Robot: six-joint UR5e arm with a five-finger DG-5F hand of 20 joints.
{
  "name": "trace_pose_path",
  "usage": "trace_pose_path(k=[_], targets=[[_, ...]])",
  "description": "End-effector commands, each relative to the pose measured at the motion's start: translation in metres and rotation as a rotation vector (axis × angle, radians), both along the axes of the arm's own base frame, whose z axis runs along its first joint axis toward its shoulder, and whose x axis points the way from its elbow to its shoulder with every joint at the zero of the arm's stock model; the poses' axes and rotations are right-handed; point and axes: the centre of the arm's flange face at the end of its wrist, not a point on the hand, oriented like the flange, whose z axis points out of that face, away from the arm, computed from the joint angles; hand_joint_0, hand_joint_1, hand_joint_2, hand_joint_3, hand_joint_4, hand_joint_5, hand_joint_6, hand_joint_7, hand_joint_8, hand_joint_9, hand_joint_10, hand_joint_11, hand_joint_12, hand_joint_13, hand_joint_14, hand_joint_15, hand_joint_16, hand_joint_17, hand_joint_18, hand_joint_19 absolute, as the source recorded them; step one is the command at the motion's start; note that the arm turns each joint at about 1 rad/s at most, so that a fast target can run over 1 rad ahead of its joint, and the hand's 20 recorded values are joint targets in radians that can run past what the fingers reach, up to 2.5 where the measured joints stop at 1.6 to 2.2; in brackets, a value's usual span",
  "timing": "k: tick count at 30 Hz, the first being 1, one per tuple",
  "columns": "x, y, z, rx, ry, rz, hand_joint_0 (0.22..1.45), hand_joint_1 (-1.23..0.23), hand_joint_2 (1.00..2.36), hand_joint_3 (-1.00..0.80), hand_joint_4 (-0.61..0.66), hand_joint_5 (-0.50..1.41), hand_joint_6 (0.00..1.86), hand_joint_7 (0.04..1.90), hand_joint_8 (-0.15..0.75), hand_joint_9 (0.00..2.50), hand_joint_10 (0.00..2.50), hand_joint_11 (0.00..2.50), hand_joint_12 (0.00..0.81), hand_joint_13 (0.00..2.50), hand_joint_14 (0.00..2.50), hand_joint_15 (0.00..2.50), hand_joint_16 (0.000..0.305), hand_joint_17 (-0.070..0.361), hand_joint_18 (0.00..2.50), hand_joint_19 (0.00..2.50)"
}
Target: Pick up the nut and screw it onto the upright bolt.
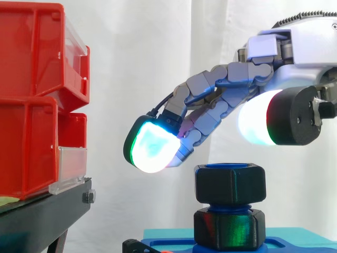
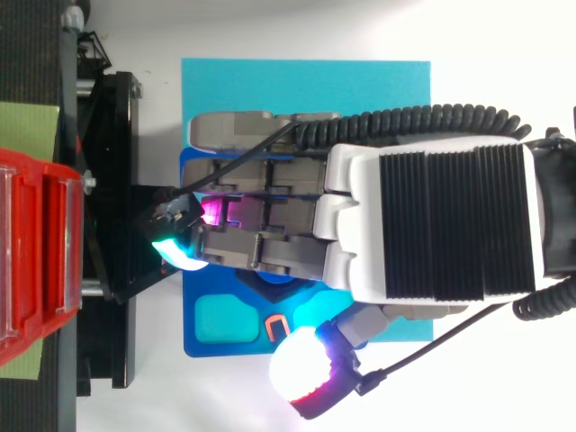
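The nut [image 1: 229, 184] sits atop the upright bolt [image 1: 226, 207]. Just above the bolt hovers the hand [image 1: 284, 74], fingers loosely apart, holding nothing.

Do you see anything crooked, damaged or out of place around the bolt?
Nothing stands out. The nut sits level on the upright bolt, above a second nut at its foot. The hand hangs just over it, fingers relaxed, apparently not touching it.
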Motion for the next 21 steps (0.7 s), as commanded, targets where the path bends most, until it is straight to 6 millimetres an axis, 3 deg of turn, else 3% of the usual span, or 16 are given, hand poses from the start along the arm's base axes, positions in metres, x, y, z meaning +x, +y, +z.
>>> trace_pose_path(k=[1,21], targets=[[-0.001,-0.0004,-0.0008,-0.001,0.009,0.0,0.48,-0.27,1.0,-0.5,0.24,-0.09,0.5,0.76,0.199,0.55,0.0,0.0,0.186,0.53,0.0,0.0,0.014,0.031,0.05,0.0],[-0.0044,-0.0093,-0.0036,-0.006,0.038,-0.007,0.5,-0.29,1.0,-0.5,0.28,-0.05,0.5,0.99,0.217,0.65,0.0,0.0,0.178,0.67,0.0,0.0,0.01,0.022,0.17,0.0]])
